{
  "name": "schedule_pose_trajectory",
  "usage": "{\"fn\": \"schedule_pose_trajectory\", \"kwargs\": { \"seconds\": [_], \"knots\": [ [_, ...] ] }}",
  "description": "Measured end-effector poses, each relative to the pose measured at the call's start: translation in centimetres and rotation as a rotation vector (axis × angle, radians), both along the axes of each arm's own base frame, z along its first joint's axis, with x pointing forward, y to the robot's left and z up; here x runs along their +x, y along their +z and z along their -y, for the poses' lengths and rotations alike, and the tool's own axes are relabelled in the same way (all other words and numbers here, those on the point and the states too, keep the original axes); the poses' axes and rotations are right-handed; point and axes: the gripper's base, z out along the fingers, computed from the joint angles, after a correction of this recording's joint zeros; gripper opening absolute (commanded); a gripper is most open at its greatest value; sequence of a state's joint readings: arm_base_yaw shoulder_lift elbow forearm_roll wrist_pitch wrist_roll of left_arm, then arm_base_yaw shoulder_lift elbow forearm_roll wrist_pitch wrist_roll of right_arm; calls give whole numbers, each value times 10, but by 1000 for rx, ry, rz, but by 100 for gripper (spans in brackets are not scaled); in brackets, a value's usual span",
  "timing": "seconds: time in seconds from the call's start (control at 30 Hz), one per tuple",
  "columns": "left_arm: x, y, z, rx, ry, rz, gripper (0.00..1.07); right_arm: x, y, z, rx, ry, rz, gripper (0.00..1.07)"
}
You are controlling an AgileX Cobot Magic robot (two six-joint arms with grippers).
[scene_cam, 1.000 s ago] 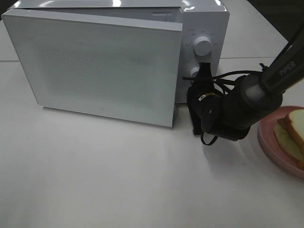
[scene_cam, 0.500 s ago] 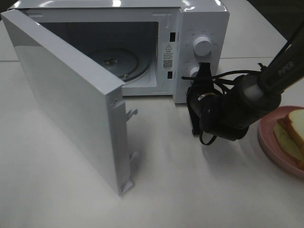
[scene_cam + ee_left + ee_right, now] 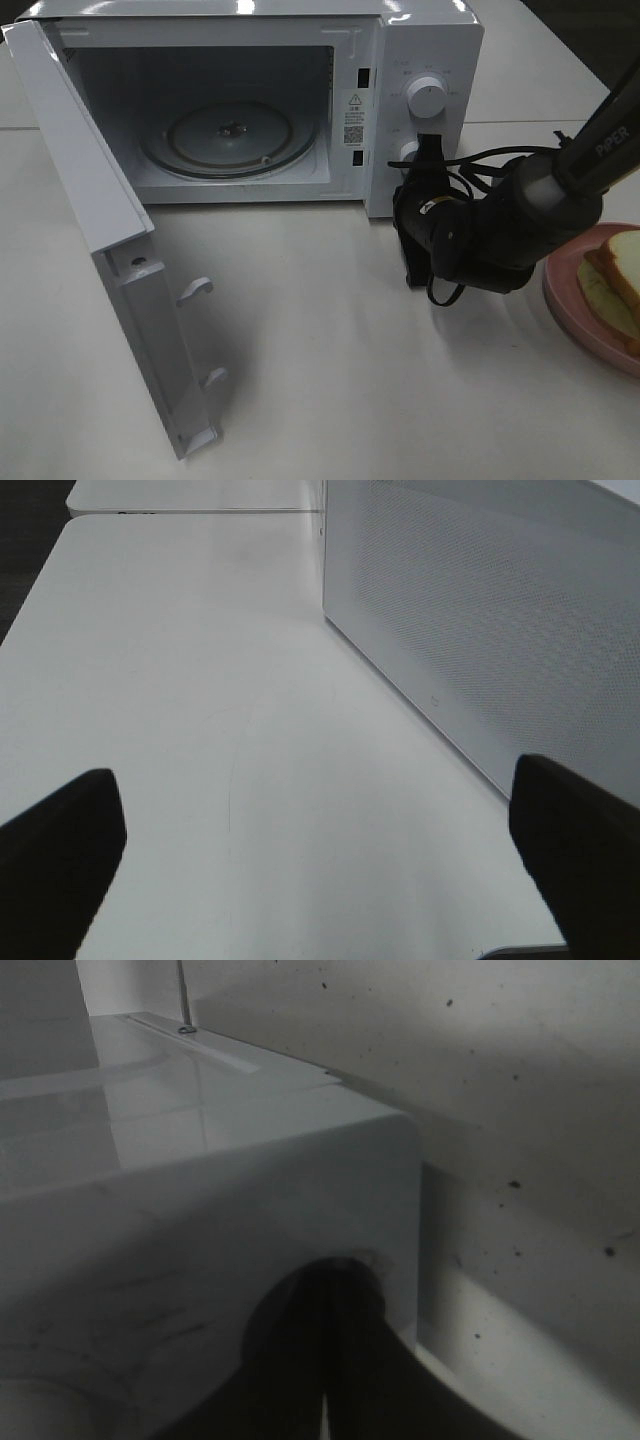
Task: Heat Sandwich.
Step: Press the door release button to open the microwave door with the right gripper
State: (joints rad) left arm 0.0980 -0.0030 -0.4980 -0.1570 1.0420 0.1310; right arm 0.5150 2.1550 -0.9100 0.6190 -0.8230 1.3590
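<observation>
You had the right gripper [image 3: 424,150], jaws shut, against the microwave [image 3: 432,45] whose door [image 3: 85,190] stood wide for loading, the sandwich [image 3: 615,280] sitting on its pink plate [image 3: 560,285] nearby, and the left gripper [image 3: 320,870] with jaws open, empty.

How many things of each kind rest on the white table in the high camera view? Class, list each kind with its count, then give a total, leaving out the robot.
Microwave: 1
Pink plate: 1
Sandwich: 1
Total: 3
</observation>
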Motion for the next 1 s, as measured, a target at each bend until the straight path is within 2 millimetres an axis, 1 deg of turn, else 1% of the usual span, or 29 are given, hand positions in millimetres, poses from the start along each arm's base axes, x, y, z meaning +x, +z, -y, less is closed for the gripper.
{"fn": "schedule_pose_trajectory", "kwargs": {
  "seconds": [0.17, 0.47, 0.57, 0.63, 0.77, 0.8, 1.0],
  "knots": [
    [0, 0, 0, 0, 0, 0, 101, -2, -1, 3, 13, 28, 5, 0],
    [0, 0, 0, 0, 0, 0, 101, -10, 7, 8, 4, 69, 7, 0],
    [0, 0, 0, 0, 0, 0, 101, -14, 11, 8, -11, 92, -15, 0],
    [0, 0, 0, 0, 0, 0, 101, -18, 19, 9, -40, 126, -13, 0],
    [0, 0, 0, 0, 0, 0, 101, -22, 23, 10, -65, 153, -19, 0],
    [0, 0, 0, 0, 0, 0, 101, -27, 24, 11, -83, 174, -34, 0],
    [0, 0, 0, 0, 0, 0, 101, -39, 34, 13, -128, 240, -76, 0]
  ]
}}
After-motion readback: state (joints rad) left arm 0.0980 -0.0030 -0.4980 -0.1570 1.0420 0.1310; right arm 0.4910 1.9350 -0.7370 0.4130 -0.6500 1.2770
